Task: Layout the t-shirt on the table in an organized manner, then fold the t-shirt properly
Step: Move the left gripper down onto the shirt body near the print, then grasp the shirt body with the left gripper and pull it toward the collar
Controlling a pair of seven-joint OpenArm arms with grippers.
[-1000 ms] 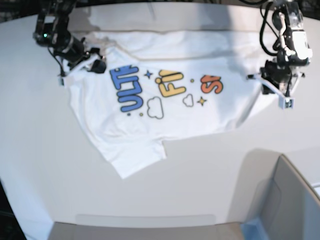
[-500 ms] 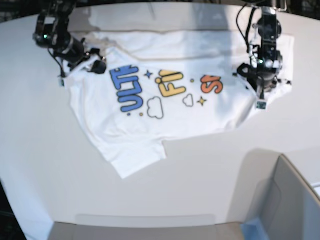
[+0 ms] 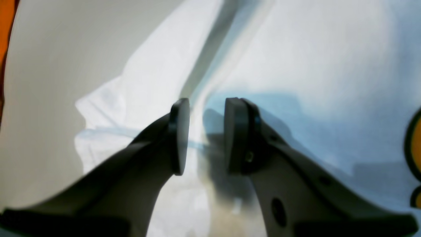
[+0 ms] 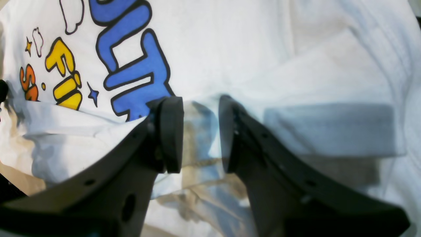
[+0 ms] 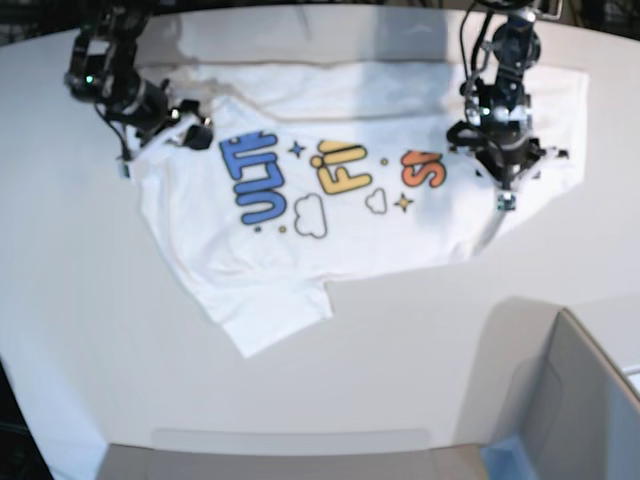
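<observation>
The white t-shirt (image 5: 300, 250) lies spread on the table (image 5: 400, 350), print up, with the blue, yellow and orange letters in a row. My left gripper (image 5: 503, 190) hovers over the shirt's right part, just right of the orange letters. In the left wrist view its jaws (image 3: 207, 135) stand open, and a fold of the shirt (image 3: 296, 65) runs beneath the gap. My right gripper (image 5: 190, 133) is at the shirt's upper left edge. In the right wrist view it (image 4: 200, 135) is part open above bunched white fabric of the shirt (image 4: 296, 65), beside the blue letters (image 4: 131, 72).
A grey box (image 5: 580, 400) stands at the near right corner. One sleeve (image 5: 270, 315) sticks out toward the near side. The table's curved far edge (image 5: 320, 15) runs just behind the shirt. An orange strip (image 3: 5, 19) shows past the table in the left wrist view.
My left arm has moved leftward in the base view, from the table beside the shirt's right edge to above the shirt near the orange letters. The right arm has held still.
</observation>
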